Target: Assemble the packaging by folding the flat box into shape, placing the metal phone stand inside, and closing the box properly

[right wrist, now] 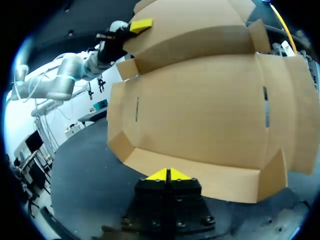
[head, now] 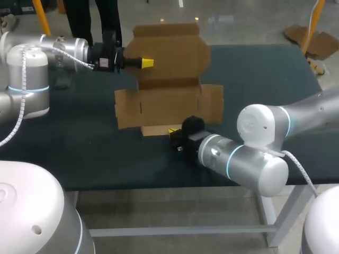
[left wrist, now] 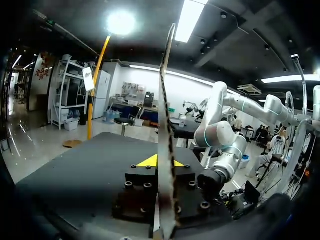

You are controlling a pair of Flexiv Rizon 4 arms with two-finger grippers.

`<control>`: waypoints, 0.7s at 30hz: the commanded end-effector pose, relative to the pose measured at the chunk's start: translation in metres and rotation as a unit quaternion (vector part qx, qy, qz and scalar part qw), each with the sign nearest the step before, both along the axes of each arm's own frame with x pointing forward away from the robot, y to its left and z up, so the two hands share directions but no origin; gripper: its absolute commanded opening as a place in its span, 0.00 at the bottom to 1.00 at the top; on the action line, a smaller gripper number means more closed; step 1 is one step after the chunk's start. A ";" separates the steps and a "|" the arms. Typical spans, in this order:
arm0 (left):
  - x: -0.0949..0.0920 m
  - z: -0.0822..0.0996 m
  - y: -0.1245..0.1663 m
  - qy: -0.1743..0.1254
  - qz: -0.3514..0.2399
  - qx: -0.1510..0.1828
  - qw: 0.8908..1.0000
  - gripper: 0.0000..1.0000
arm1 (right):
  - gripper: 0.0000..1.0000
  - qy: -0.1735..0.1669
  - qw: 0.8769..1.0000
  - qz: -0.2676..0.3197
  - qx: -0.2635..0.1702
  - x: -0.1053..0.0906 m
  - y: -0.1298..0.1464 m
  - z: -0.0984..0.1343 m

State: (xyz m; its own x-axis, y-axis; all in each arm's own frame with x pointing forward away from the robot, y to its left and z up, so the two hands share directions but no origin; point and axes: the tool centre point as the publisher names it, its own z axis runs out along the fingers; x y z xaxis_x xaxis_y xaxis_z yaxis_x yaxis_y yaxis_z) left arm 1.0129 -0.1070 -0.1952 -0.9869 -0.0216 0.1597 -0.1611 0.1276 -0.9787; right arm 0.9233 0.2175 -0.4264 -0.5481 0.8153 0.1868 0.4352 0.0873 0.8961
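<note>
Currently: half-folded cardboard box (head: 168,103) sits mid-frame on the tabletop (head: 79,153), lid flap raised. Upper middle, left end effector (head: 147,63) clamps the lid's left edge. Below the box, right end effector (head: 174,130) has its tips closed together at the front flap.

You are looking at the brown cardboard box (head: 169,103) sitting half-folded on the dark desk (head: 79,153), lid panel standing upright behind, side flaps splaying outward.
</note>
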 end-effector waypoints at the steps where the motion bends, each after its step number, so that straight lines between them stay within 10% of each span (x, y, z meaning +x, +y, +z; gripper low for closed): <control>1: 0.002 -0.003 0.001 0.000 -0.007 -0.001 1.000 0.00 | 0.00 -0.002 1.000 -0.005 -0.001 0.000 0.002 -0.003; 21: -0.002 -0.006 0.002 -0.002 -0.016 0.002 1.000 0.00 | 0.00 0.004 1.000 -0.013 -0.003 0.002 0.001 -0.007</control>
